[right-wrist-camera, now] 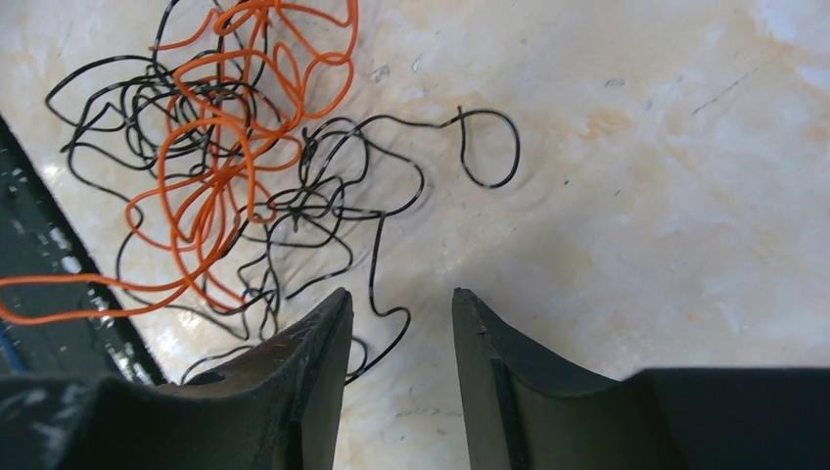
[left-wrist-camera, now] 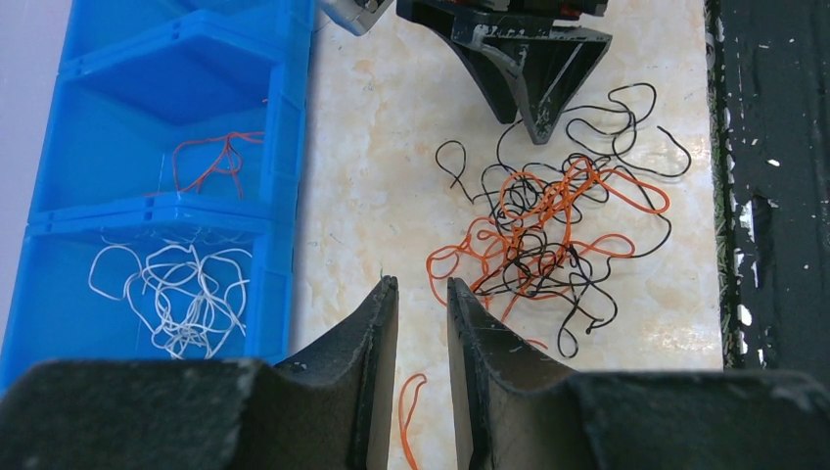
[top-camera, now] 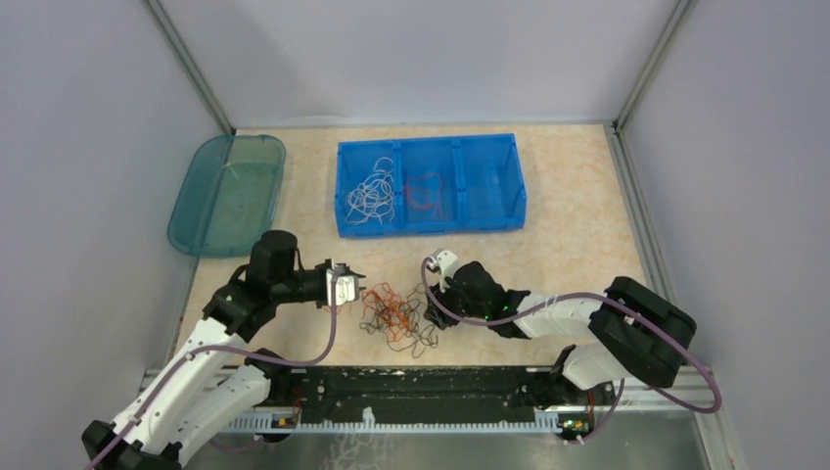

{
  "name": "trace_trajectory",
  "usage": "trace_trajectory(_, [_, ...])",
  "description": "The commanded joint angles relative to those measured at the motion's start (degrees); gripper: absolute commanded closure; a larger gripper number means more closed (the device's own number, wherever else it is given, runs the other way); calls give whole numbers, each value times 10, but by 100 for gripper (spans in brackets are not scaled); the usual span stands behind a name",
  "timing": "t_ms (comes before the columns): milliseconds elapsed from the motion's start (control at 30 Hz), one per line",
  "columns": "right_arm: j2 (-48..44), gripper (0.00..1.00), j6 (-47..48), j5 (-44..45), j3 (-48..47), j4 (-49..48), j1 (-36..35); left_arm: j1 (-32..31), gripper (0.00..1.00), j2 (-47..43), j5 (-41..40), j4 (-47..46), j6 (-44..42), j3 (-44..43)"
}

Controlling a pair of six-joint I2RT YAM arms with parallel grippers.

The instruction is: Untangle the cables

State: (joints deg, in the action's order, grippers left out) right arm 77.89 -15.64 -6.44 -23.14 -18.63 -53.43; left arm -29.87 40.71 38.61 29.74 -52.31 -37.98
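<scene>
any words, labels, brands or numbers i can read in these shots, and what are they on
None: no readable text in any view. The blue bin, the teal lid and the cables carry no print. The white flecks on the black rail look like scuffs, not letters.

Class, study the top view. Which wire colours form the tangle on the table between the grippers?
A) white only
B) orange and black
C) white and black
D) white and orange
B: the tangle shows only orange and black strands; the white wires lie in the bin.
</scene>
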Motion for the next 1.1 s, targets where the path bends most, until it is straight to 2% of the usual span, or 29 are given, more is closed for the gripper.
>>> trace_trajectory(0, [18, 62, 47, 35, -14, -84, 2, 0, 69, -1, 27, -7, 15, -21])
trace_trajectory(233, [-8, 100, 53, -8, -10, -162, 3, 0, 68, 8, 33, -35, 83, -33])
trace_trajectory(367, [-78, 100, 52, -28, -47, -133, 3, 1, 63, 9, 41, -58, 149, -42])
trace_trajectory(467, [-123, 100, 66, -65, -101, -67, 2, 0, 46, 11, 53, -80, 186, -47])
trace_trajectory(533, [-136, 100, 69, -93, -136, -32, 2, 0, 40, 16, 59, -94, 205, -53])
trace_trajectory(700, [-141, 100, 42, -144, -197, -1, 2, 0, 34, 39, 90, -102, 220, -77])
trace_trajectory(833, [-129, 100, 22, -171, -223, 0, 2, -3, 36, 41, 98, -125, 222, -80])
trace_trajectory(967, [-120, 100, 3, -201, -234, -18, 2, -5, 58, 48, 86, -124, 218, -80])
trace_trajectory(1067, [-125, 100, 2, -200, -235, -17, 2, -5, 61, 46, 70, -119, 210, -74])
